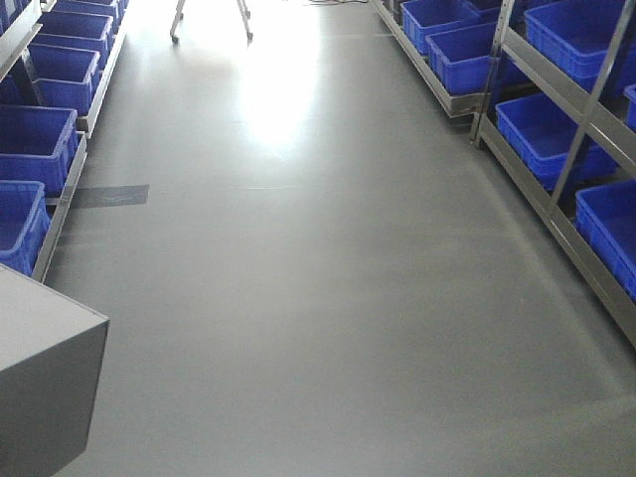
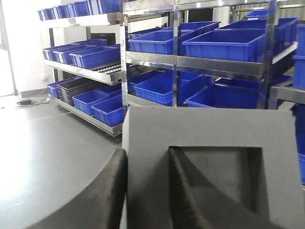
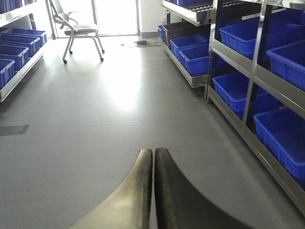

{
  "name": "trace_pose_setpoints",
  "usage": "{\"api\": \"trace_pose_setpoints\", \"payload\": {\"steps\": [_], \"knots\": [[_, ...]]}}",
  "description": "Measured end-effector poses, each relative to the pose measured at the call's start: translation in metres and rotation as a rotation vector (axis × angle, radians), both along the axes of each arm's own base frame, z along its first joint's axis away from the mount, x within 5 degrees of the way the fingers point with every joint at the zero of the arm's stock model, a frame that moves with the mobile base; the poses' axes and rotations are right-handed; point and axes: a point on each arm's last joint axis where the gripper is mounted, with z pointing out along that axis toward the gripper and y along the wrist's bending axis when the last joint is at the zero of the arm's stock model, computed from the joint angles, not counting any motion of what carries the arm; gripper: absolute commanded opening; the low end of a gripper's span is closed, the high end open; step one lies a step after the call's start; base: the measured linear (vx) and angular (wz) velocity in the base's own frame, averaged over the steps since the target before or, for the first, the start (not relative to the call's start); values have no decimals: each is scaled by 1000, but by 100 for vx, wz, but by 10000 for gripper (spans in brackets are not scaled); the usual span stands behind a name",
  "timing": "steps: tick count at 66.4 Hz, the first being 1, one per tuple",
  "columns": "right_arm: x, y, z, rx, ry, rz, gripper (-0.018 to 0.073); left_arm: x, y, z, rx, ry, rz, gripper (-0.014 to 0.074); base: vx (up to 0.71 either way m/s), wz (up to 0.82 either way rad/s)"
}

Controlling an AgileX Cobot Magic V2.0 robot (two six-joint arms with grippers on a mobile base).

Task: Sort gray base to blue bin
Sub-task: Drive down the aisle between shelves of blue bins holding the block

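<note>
My left gripper (image 2: 147, 151) is shut on the gray base (image 2: 205, 129). One finger (image 2: 107, 191) presses the block's outer left side and the other sits inside its square recess. The block is held in the air and fills the lower right of the left wrist view. A gray block corner (image 1: 45, 368) shows at the lower left of the front view. Blue bins (image 2: 224, 45) stand on metal racks ahead of the left wrist, and more blue bins (image 1: 556, 134) line the racks on both sides. My right gripper (image 3: 153, 152) is shut and empty above the floor.
A gray floor aisle (image 1: 318, 278) runs between metal racks (image 1: 586, 109) on the right and low racks with bins (image 1: 40, 139) on the left. An office chair (image 3: 78, 28) stands at the far end. A dark gray bin (image 2: 78, 87) sits among the blue ones.
</note>
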Motion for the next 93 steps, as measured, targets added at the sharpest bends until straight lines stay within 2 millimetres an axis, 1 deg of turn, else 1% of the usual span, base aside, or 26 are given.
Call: {"api": "trace_pose_setpoints", "payload": {"steps": [36,93], "knots": [[0,0,0,0,0,0,-5,0,0,0,0,0,0,-6,46,11],[0,0,0,0,0,0,-5,0,0,0,0,0,0,-6,47,2]]}}
